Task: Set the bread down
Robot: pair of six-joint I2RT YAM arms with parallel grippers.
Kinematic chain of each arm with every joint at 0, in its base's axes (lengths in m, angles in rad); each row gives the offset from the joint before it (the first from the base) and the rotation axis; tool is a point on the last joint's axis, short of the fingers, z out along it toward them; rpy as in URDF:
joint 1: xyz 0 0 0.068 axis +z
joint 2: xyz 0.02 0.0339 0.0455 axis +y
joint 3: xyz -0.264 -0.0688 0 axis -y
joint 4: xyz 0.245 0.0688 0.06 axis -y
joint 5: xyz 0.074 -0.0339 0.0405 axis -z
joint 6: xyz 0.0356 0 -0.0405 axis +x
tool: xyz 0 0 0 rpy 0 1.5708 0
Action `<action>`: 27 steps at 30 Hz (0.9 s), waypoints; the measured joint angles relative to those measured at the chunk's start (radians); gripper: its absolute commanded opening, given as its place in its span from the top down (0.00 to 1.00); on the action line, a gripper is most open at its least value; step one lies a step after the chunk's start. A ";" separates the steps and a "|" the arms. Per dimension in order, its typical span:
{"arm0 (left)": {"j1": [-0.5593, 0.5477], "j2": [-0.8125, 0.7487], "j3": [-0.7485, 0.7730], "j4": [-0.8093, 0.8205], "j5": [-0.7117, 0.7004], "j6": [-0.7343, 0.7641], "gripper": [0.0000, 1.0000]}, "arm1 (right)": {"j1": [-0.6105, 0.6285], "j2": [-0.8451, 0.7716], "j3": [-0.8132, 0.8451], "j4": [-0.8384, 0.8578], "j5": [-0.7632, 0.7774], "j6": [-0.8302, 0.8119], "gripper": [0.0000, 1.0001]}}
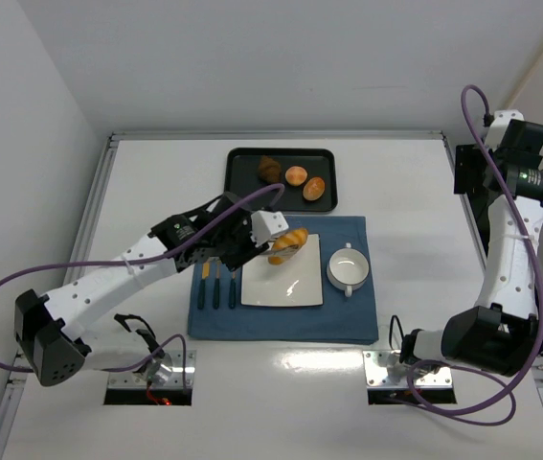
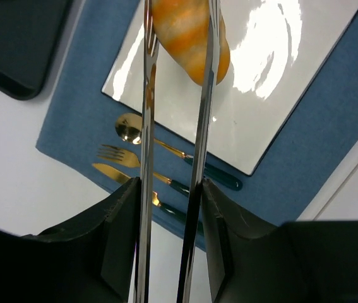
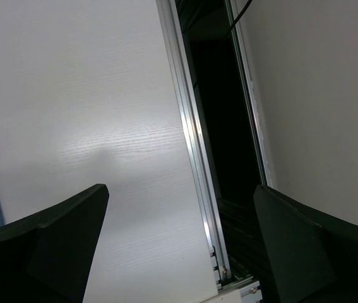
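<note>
The golden-yellow ridged bread [image 1: 288, 241] hangs just above the far edge of the white square plate [image 1: 285, 287]. It is pinched between the two metal blades of a pair of tongs [image 2: 146, 120], and my left gripper [image 1: 240, 249] is shut on those tongs. In the left wrist view the bread [image 2: 188, 38] sits at the blade tips over the plate [image 2: 254, 120], with my left gripper [image 2: 169, 189] squeezing the blades. My right gripper [image 1: 466, 172] is raised at the far right, away from everything; in its wrist view the right gripper [image 3: 180, 189] is open and empty over the table edge.
A white two-handled bowl [image 1: 348, 268] stands right of the plate on the blue mat [image 1: 348, 321]. A gold spoon [image 2: 128, 126], fork [image 2: 112, 153] and knife [image 2: 109, 170] lie left of the plate. The black tray [image 1: 242, 163] at the back holds a dark pastry [image 1: 269, 169] and two round buns [image 1: 296, 175].
</note>
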 measured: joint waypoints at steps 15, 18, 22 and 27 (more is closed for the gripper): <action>-0.019 0.035 -0.135 0.017 -0.029 0.021 1.00 | 0.000 -0.002 0.000 0.000 -0.018 0.000 0.00; -0.020 0.041 -0.157 0.031 -0.029 0.021 0.94 | 0.000 -0.002 0.000 0.000 -0.018 0.000 0.00; -0.020 0.046 -0.175 0.032 -0.029 0.015 0.80 | 0.000 -0.002 0.000 0.000 -0.018 0.000 0.00; -0.020 0.047 -0.176 0.035 -0.027 0.006 0.68 | 0.000 -0.002 0.000 0.000 -0.018 0.000 0.00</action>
